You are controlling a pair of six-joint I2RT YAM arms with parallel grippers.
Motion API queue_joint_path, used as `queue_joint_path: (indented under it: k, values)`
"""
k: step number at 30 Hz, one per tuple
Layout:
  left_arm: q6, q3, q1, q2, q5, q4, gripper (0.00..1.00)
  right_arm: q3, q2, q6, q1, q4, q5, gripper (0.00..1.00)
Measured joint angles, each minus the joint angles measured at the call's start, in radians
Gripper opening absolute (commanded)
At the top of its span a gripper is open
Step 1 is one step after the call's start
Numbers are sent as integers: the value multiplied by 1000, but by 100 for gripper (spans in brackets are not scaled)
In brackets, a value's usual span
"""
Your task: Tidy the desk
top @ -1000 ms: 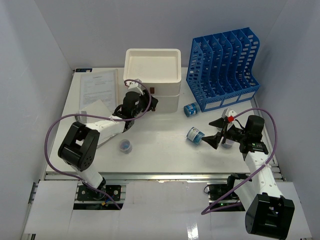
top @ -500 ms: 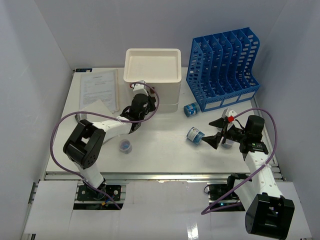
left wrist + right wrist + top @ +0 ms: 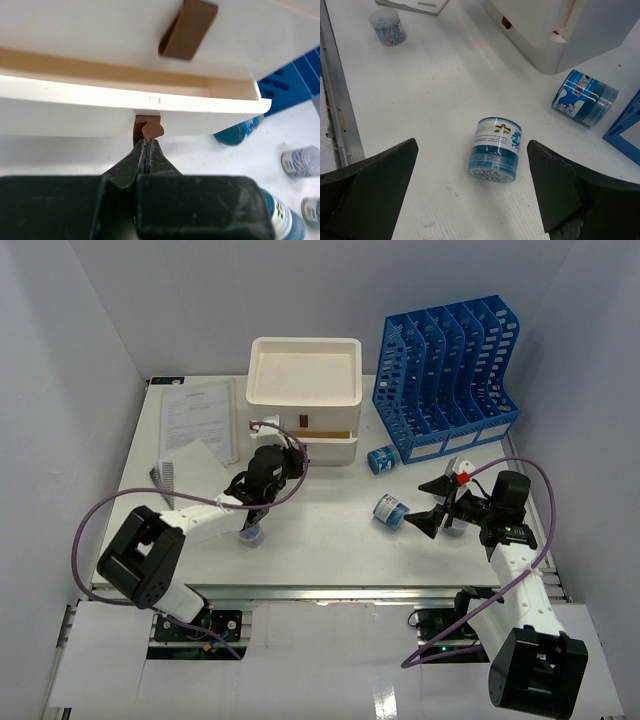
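Since a moment before, the left arm had drawn back toward the near edge of the table, and the middle drawer had come a little way out of the cream drawer box, showing a tan strip of its inside. The left claw was pinched tight on the brown pull tab under the drawer's front lip, its two black fingers pressed together with the tab between them. Another brown tab hung on the drawer above, untouched. The right arm had not shifted. The right claw hung spread wide near the right edge, holding nothing, with a blue jar lying on its side on the table between its fingers and below them. A second blue jar lay on its side between the drawer box and the blue file rack, which stood at the far right corner. A small clear jar of paper clips stood just beside the left arm, toward the near edge. Printed papers lay flat at the far left corner. The desk itself was the white tabletop under all of this, reaching from side wall to side wall, with its metal rail running along the near edge above the arm bases.
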Motion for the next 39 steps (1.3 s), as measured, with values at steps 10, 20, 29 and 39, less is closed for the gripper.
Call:
queue_joint_path:
  k: [10,20,29,39]
  values:
    - [-48,-249,-24,-276,45,-25,0,0,0,0,-2,-1,-5,96]
    - [-85,-294,-28,-357,135,-76,7,0,7,-29,-2,-20,-1,99]
    - [-96,-294,-29,-425,172,-157,83,163,124,-78,163,-210,262,90]
    - [-47,-290,-29,-712,170,-345,98,351,250,-30,504,-310,760,90]
